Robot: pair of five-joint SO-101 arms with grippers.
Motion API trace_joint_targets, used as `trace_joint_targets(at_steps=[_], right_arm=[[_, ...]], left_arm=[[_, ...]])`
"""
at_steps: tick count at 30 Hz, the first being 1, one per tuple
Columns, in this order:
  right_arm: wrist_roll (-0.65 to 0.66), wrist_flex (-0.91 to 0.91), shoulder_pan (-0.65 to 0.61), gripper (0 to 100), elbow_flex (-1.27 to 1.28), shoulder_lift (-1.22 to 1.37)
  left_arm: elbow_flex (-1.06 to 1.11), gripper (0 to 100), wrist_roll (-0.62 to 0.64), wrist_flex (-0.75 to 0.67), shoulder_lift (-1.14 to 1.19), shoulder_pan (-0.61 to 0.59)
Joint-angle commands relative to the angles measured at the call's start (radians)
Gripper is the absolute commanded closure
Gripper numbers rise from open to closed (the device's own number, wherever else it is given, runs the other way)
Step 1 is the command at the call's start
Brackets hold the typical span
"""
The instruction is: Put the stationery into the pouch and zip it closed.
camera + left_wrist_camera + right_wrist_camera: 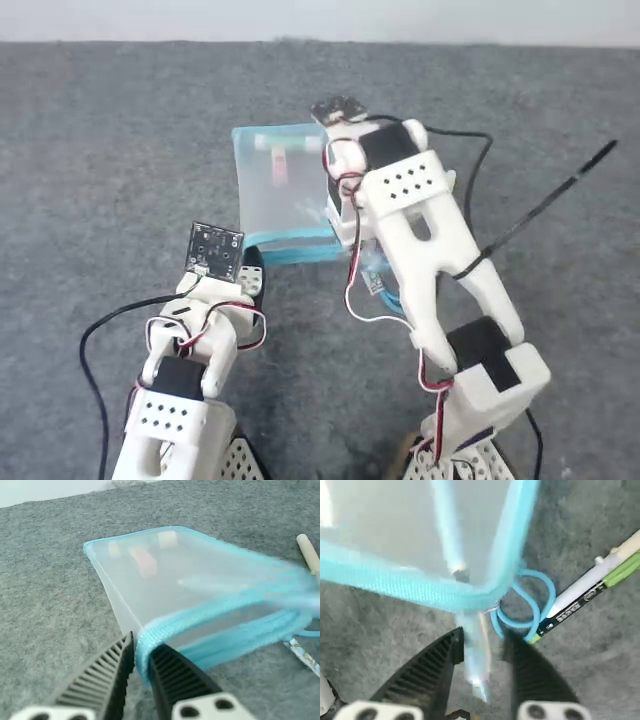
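My left claw (pixel 141 652) pinches the translucent pouch's (pixel 165 587) blue edge; a pink piece (pixel 144 561) lies inside. My right claw (pixel 484 645) stands half open around a pale pen (pixel 474 665).

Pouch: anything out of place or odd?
Yes. A green-and-white pen lies on the mat outside the pouch, beside its blue pull loop. A pale-blue pen looks only partly in, sticking out past the blue edge, inside the right gripper.
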Motion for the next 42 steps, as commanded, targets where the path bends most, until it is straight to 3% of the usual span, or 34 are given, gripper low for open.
trace_joint_targets(at_steps=[1,8,13,18,24,28,35,42], right_arm=[[-0.012,0.036,0.002,81.2,-0.064,-0.044],[0.023,0.042,-0.035,81.1,-0.061,-0.117],[0.083,0.031,0.091,81.5,0.032,-0.125],[0.210,0.007,0.174,98.0,0.149,-0.131],[0.258,-0.071,0.136,99.1,0.313,-0.148],[0.245,-0.122,0.042,99.1,0.376,-0.219],[0.167,-0.143,-0.096,99.1,0.244,-0.163],[0.126,-0.038,-0.082,99.1,-0.078,0.047]], left_arm=[[-0.008,99,-0.002,-0.035,-0.015,0.000],[-0.008,99,-0.002,-0.035,-0.015,-0.005],[-0.007,99,-0.002,-0.034,-0.015,-0.008],[-0.007,99,-0.002,-0.034,-0.015,-0.002],[-0.007,99,-0.002,-0.035,-0.015,-0.006],[-0.007,99,-0.002,-0.035,-0.015,0.000],[-0.010,99,-0.002,-0.035,-0.015,0.000],[-0.007,99,-0.002,-0.035,-0.015,-0.006]])
